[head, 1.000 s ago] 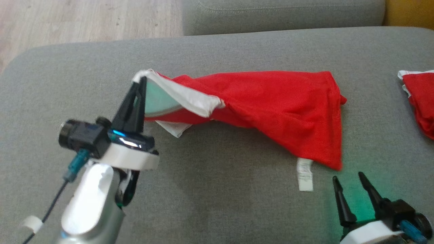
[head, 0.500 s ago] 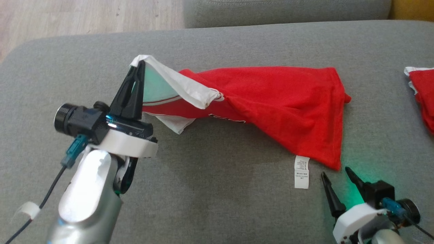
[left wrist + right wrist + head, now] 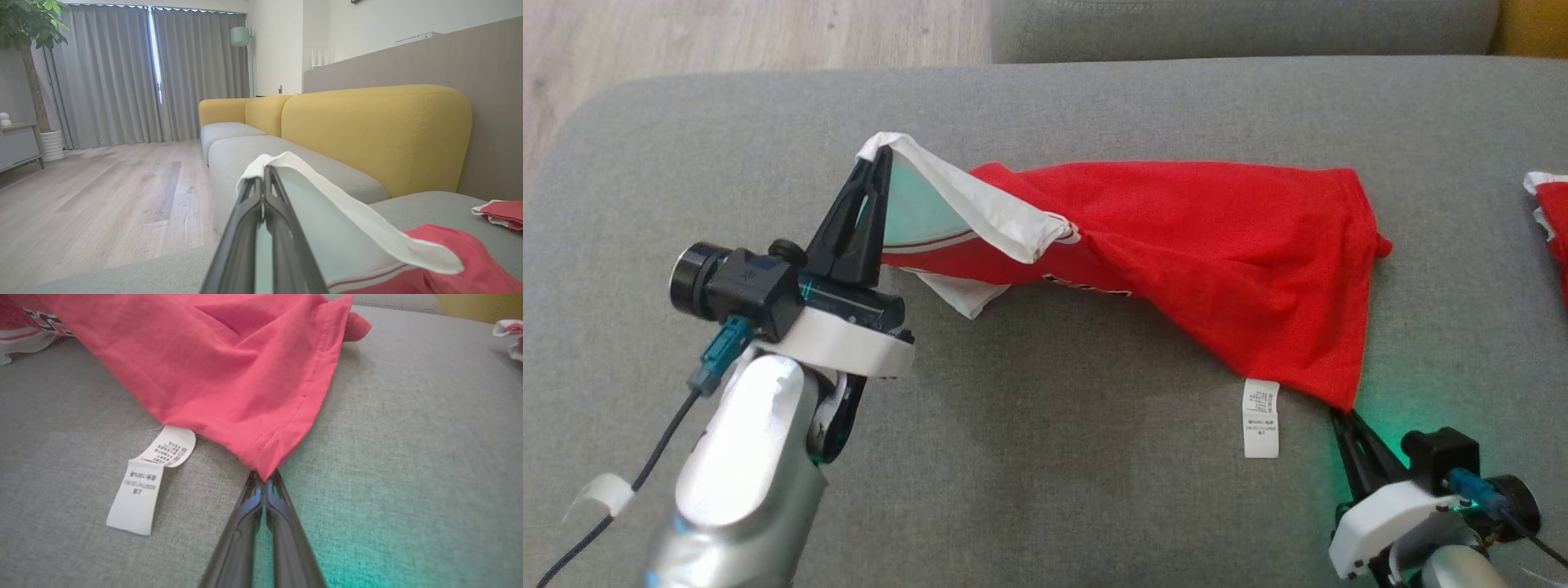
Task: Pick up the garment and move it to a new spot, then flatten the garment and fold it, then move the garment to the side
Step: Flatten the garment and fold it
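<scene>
A red garment point(image 3: 1217, 245) with white trim lies stretched across the grey sofa seat point(image 3: 1054, 457). My left gripper point(image 3: 880, 159) is shut on its white edge point(image 3: 286, 161) and holds that end raised at the left. At the lower right, my right gripper point(image 3: 1342, 415) is shut on the garment's bottom red corner point(image 3: 265, 467), fingers pressed together. A white care label point(image 3: 1260, 417) hangs out beside that corner and rests on the seat point(image 3: 143, 486).
A second red and white garment point(image 3: 1553, 220) lies at the seat's right edge point(image 3: 500, 212). A yellow sofa back point(image 3: 376, 130) rises behind. Wooden floor point(image 3: 727, 33) lies beyond the seat's far left edge.
My right gripper moved up to the garment's lower corner and shut on it; it was open and apart from the cloth before. The head camera shifted slightly. The left gripper kept its hold.
</scene>
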`<state>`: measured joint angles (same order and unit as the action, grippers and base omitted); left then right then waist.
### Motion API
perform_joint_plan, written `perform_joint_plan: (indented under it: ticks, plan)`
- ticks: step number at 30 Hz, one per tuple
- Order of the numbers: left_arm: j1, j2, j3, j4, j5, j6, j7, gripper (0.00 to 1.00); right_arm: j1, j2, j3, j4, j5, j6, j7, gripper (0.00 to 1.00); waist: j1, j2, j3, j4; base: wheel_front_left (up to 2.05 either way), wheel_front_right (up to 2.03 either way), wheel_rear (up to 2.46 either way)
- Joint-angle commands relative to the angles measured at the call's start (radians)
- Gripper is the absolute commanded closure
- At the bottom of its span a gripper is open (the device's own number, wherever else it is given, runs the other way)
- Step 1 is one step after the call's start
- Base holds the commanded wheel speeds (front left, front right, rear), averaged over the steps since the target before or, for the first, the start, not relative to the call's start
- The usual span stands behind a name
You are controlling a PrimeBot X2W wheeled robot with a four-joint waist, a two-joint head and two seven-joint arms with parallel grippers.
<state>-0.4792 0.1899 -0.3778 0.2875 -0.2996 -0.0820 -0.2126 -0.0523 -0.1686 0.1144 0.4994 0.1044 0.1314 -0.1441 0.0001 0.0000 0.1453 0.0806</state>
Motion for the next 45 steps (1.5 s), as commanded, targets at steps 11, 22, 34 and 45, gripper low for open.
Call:
perform_joint_plan:
  ticks: [11, 22, 34, 45]
  plan:
    - [-0.027, 0.062, 0.057, -0.014, -0.060, -0.023, -0.024, 1.00, 0.013, -0.055, -0.068, -0.204, 0.029, -0.001, -0.028, 1.00, -0.0001, 0.0000, -0.133, -0.015, 0.00, 0.00, 0.00]
    - [-0.142, 0.115, 0.071, -0.166, -0.177, -0.045, -0.009, 1.00, -0.038, -0.144, -0.224, -0.604, 0.116, -0.001, 0.101, 1.00, -0.0001, 0.0000, -0.226, -0.023, 0.00, 0.00, 0.00]
    - [-0.507, 0.080, 0.099, -0.094, -0.326, -0.047, 0.123, 1.00, -0.440, -0.315, -0.159, -0.562, 0.233, -0.001, 0.284, 1.00, -0.0001, 0.0000, -0.151, -0.035, 0.00, 0.00, 0.00]
    - [-0.877, 0.065, 0.073, 0.289, -0.254, -0.033, 0.080, 1.00, -0.928, -0.388, 0.101, -0.201, 0.324, -0.001, 0.170, 1.00, -0.0001, 0.0000, 0.127, -0.047, 0.00, 0.00, 0.00]
